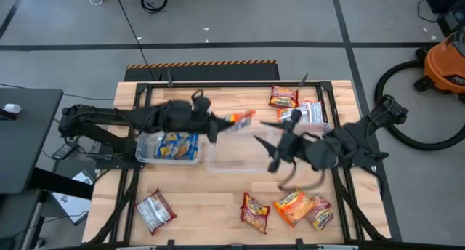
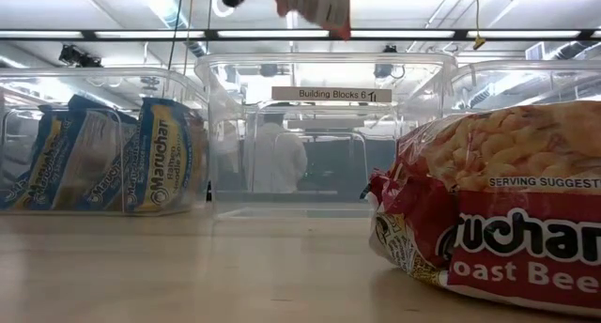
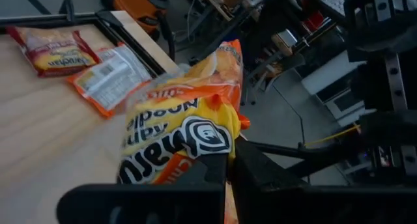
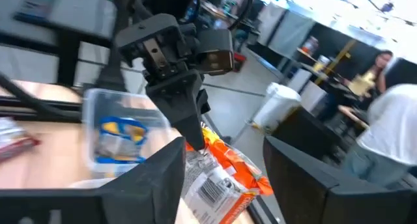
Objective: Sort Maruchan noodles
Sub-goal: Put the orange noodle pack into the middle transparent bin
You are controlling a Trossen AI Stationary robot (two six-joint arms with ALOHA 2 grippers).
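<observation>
My left gripper is shut on an orange Maruchan noodles packet, held in the air above the empty middle clear bin. My right gripper is open just to the packet's right. In the right wrist view its fingers stand on either side of the packet without touching it. The left clear bin holds blue-and-white packets standing on edge. More packets lie flat on the table at the far right and near the front. My left gripper pinches one end of the orange packet between its two fingers. The fingers come in about level from the table's left. The packet sticks out beyond the fingertips toward the right, lifted clear of the table and bins.
A red-and-silver packet lies front left and a silver-white one far right. A red beef packet sits close to the low camera. A third clear bin stands at the right. A person in white stands beyond the table.
</observation>
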